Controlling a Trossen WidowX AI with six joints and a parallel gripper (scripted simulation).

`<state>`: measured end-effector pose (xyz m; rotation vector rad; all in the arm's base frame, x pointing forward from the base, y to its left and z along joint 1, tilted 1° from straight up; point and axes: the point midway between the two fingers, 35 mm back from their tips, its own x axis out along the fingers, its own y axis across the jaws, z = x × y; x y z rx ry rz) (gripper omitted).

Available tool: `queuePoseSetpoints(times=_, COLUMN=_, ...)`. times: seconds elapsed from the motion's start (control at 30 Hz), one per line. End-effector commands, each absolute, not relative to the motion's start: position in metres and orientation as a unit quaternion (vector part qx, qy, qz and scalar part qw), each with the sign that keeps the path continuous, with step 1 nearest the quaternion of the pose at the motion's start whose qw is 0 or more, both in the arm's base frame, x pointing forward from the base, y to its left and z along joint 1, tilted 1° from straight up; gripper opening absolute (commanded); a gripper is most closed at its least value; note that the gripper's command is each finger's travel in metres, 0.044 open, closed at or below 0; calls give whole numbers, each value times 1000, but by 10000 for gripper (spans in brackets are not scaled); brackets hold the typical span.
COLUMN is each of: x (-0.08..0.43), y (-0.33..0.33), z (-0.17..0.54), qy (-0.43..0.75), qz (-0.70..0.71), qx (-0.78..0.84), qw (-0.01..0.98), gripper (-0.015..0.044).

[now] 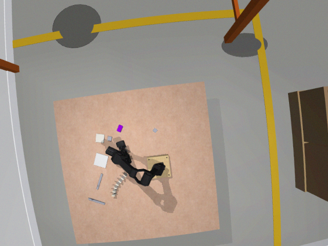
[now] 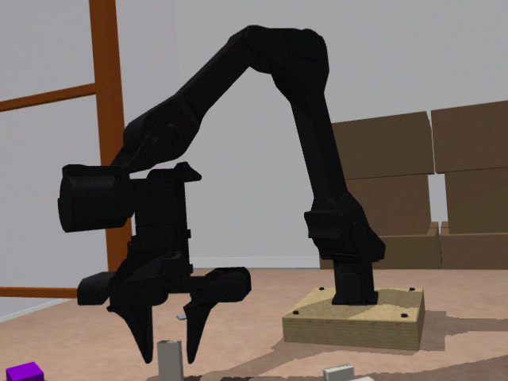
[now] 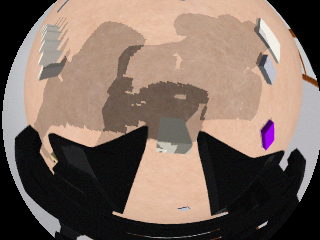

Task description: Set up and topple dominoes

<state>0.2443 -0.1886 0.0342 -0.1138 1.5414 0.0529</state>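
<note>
A single pale grey domino [image 2: 170, 360] [image 3: 174, 131] stands upright, apart from the row. My gripper [image 2: 169, 356] [image 3: 173, 133] points down with its fingers part open, one on each side of this domino's upper part. Gaps show on both sides of it in the exterior view and the wrist view. A curved row of several standing pale dominoes [image 1: 113, 196] [image 2: 338, 374] [image 3: 50, 73] is well to one side of the gripper. In the top view the arm hides the single domino and the fingertips.
A purple block [image 1: 119, 128] [image 2: 25, 372] [image 3: 268, 135], a small grey block [image 1: 109, 138] [image 3: 267, 69] and two white squares [image 1: 99, 138] [image 1: 100, 160] lie around the arm's outer end. Two grey bars [image 1: 99, 181] [image 1: 96, 201] lie beyond the row. A small grey piece [image 1: 155, 130] lies farther off.
</note>
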Motion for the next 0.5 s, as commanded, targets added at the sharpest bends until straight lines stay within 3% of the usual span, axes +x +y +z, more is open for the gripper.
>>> queuePoseSetpoints(times=0.0, x=245, y=-188, z=32, qy=696, qz=28, qx=-50, qw=716, gripper=125)
queuePoseSetpoints(times=0.47, x=257, y=-191, z=56, qy=680, qz=13, qx=-53, qw=731, gripper=107)
